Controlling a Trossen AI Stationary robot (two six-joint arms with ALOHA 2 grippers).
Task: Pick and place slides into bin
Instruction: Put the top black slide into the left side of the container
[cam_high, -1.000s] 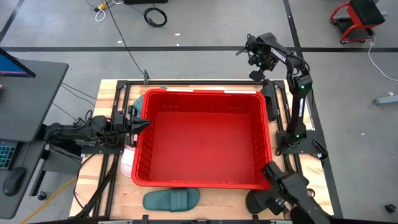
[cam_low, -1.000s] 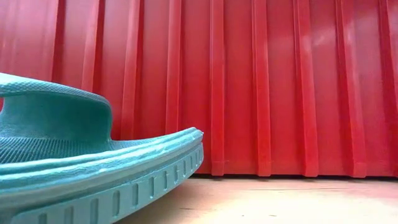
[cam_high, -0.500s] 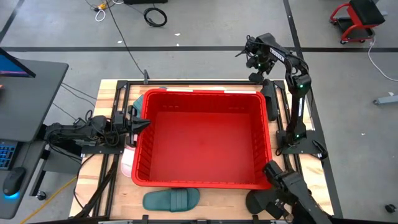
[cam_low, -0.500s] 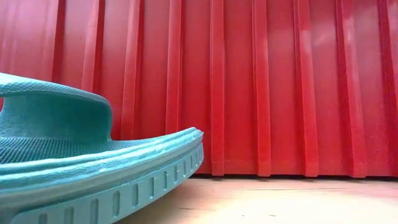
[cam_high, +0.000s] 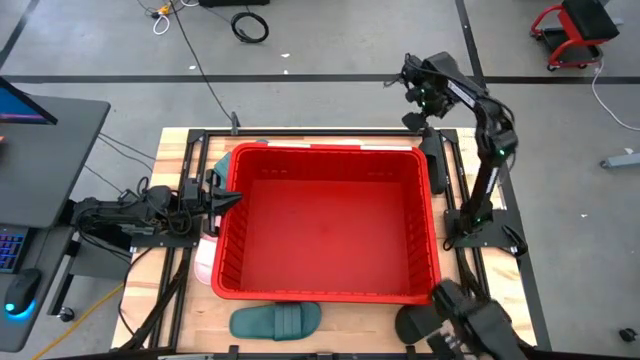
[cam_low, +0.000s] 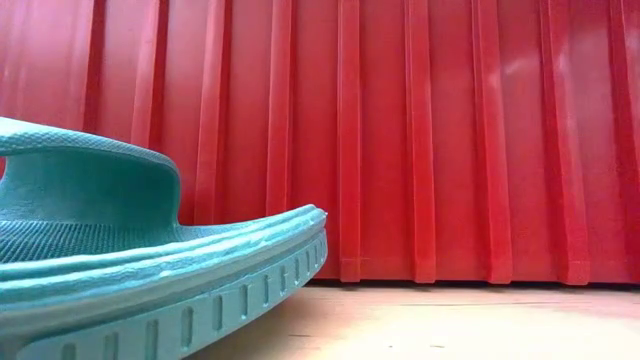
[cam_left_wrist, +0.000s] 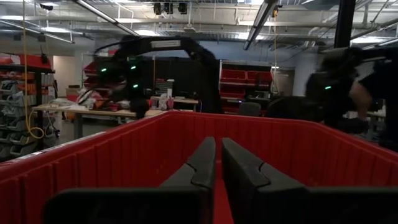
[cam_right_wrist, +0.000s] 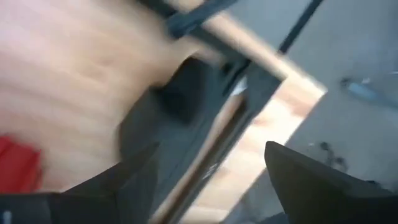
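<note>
Your bin (cam_high: 325, 225) sits mid-table, red crate, inside looks bare from above. One dark teal-green slide (cam_high: 276, 321) lies flat on the wood just beside the bin's near wall, not touching any gripper (in the low view it fills the foreground, strap up, sole on the table (cam_low: 420, 325), bin wall right behind it). A pale slide (cam_high: 204, 259) peeks out at the bin's left wall, mostly hidden. A teal edge shows at the bin's far-left corner, too little to call.

Your left gripper (cam_high: 228, 198) hangs at the bin's left rim, pointing in over the crate; its fingers (cam_left_wrist: 200, 163) are pressed nearly together, gripping nothing.

Your right gripper (cam_high: 415, 85) is up over the table's far edge, close by the bin's far-right corner. In its wrist view the fingers (cam_right_wrist: 305, 180) stand spread wide with nothing between them, and a black slide (cam_right_wrist: 168, 118) lies blurred on the wood below.
</note>
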